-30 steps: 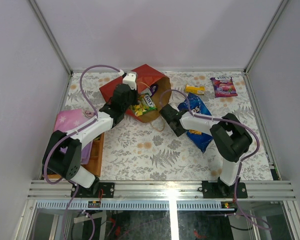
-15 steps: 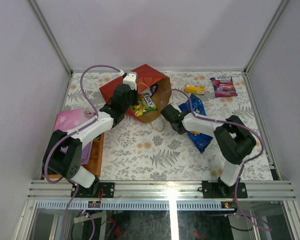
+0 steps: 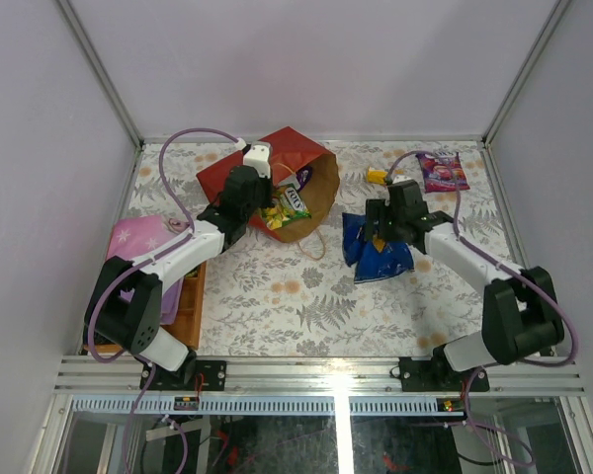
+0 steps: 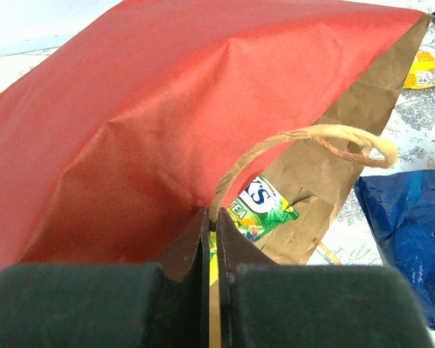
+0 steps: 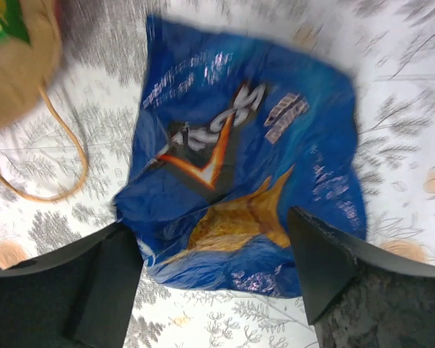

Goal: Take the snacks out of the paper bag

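Right pincer (image 5: 214, 246): spread wide, hanging over the near end of the blue Doritos bag (image 5: 239, 145), left jaw at its left edge, right jaw inside its right edge. Nothing pinched, and no contact I can make out. Doritos bag is flat on the table (image 3: 277, 296), out of the paper bag (image 4: 130, 109), long axis running straight ahead of the pincer, square to its closing line.

Off this pincer's left: the paper bag on its side, mouth facing this arm. Green-yellow packet (image 4: 257, 210) sits just inside the mouth, dark purple packet (image 3: 304, 176) deeper in.

Ahead of it, farther out: yellow-orange packet (image 3: 381, 177) and purple-pink packet (image 3: 442, 171), both out on the table.

Left pincer (image 4: 212, 225): pressed together on the paper bag's rim at the root of the cord handle (image 4: 312, 138), propping the mouth. Green-yellow packet lies just ahead of it.

My read: left is tied up propping, so right is the free arm. Next reach goes left into the mouth.
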`<act>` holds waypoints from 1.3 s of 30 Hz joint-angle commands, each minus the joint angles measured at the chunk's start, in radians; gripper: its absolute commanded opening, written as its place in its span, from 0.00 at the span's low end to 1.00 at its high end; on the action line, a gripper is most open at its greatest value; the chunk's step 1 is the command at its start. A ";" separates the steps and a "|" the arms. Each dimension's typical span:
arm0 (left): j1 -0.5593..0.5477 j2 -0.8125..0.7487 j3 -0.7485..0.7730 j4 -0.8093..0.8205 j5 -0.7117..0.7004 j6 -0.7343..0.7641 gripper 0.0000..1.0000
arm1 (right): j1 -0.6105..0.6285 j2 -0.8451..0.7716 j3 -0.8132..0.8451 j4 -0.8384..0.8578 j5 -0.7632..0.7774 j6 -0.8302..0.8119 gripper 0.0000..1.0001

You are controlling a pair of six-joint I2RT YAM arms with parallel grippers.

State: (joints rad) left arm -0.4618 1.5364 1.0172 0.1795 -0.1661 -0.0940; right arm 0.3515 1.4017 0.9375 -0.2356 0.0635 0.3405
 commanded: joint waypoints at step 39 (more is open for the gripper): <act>0.010 0.011 0.048 -0.051 -0.026 0.025 0.00 | 0.183 -0.135 -0.127 -0.607 0.059 0.300 0.99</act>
State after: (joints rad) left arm -0.4618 1.5768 1.0496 0.1368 -0.1646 -0.0917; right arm 0.5350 1.3773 0.7254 -0.6136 0.0757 0.5678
